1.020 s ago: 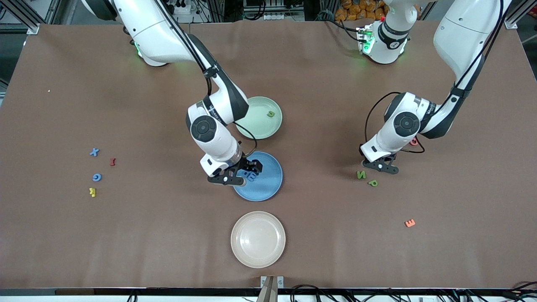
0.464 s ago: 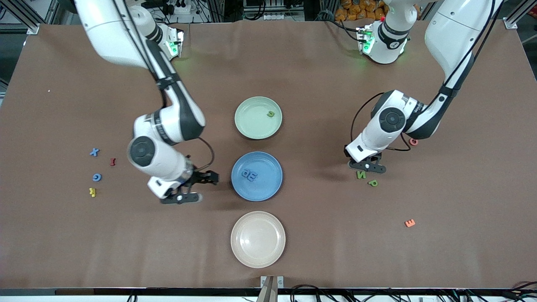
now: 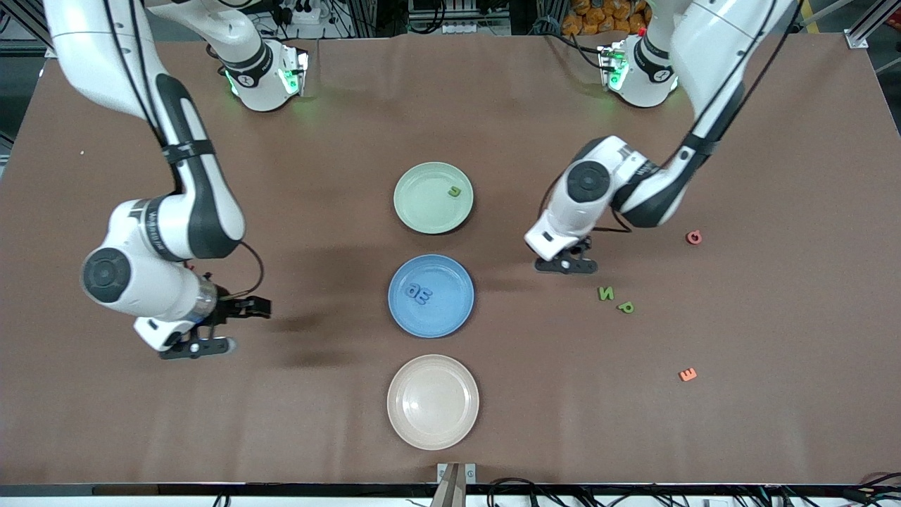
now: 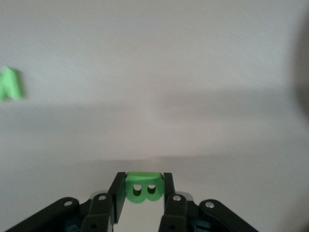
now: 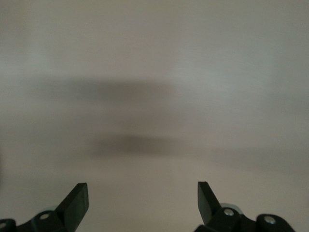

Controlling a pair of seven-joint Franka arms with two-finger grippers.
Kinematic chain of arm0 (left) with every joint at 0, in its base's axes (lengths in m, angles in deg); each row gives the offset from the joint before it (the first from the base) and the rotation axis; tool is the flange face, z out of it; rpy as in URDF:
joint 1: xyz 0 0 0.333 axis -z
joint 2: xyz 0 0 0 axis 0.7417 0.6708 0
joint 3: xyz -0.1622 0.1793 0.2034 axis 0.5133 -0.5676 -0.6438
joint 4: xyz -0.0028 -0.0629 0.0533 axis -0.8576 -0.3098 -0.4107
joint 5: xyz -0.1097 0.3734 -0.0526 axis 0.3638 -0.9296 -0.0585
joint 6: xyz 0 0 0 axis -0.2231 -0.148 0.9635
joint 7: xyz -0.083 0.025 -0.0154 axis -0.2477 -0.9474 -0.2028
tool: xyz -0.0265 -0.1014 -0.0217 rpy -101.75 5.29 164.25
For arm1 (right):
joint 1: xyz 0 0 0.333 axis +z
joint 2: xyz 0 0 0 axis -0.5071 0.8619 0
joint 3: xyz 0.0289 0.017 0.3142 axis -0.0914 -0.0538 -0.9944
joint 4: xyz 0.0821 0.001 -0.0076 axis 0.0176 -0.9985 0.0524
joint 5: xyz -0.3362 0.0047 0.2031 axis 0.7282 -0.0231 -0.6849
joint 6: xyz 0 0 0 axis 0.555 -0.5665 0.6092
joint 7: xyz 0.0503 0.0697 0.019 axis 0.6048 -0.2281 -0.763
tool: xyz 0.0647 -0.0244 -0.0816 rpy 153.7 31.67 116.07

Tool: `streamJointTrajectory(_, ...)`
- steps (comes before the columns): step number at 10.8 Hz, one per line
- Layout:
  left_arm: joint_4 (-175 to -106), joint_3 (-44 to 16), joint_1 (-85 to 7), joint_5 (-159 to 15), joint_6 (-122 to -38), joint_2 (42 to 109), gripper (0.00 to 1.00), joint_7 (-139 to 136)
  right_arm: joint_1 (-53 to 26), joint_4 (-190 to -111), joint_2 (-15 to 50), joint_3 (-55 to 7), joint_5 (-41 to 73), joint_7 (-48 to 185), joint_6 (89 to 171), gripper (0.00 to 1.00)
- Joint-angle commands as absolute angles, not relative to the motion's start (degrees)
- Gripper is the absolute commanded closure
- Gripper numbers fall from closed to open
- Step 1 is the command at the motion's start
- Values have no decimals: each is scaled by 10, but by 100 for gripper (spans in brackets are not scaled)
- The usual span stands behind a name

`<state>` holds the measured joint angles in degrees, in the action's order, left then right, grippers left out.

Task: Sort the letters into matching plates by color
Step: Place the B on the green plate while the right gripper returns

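My left gripper (image 3: 570, 262) is shut on a small green letter B (image 4: 142, 187), held between its two fingers above bare table, between the pale green plate (image 3: 422, 211) and the green N (image 3: 606, 293). One green letter (image 3: 455, 191) lies in the green plate. Two blue letters (image 3: 420, 294) lie in the blue plate (image 3: 450, 317). A green P (image 3: 626, 307) lies beside the N, which also shows in the left wrist view (image 4: 9, 84). My right gripper (image 3: 236, 325) hangs open and empty (image 5: 142, 198) over bare table toward the right arm's end.
A cream plate (image 3: 433, 429) sits nearer the front camera than the blue one. An orange E (image 3: 688, 374) and a pink-red letter (image 3: 694, 238) lie toward the left arm's end. The right arm's body covers the table where it hangs.
The right arm swung from the blue plate toward its own end of the table, open, leaving two blue letters there. The left gripper moved from beside the N toward the plates.
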<state>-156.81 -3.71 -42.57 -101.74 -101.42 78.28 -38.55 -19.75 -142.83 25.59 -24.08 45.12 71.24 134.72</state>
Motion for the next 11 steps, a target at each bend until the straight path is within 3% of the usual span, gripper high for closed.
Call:
streamJointTrajectory(1,-1555,-41,-331,-1006,-1000,790,100,-515,-275,-1467,234,-254,500,684,1349,0)
streamJointTrajectory(6,-1531,-41,-232,-970,-1000,795,100,-618,-363,-1489,234,-256,544,679,1369,0)
streamJointTrajectory(9,-1503,-41,-186,-964,-984,809,100,-667,-435,-1519,234,-294,545,665,1428,0)
streamJointTrajectory(11,-1468,-42,-161,-964,-980,824,100,-709,-487,-1567,235,-325,545,643,1508,0)
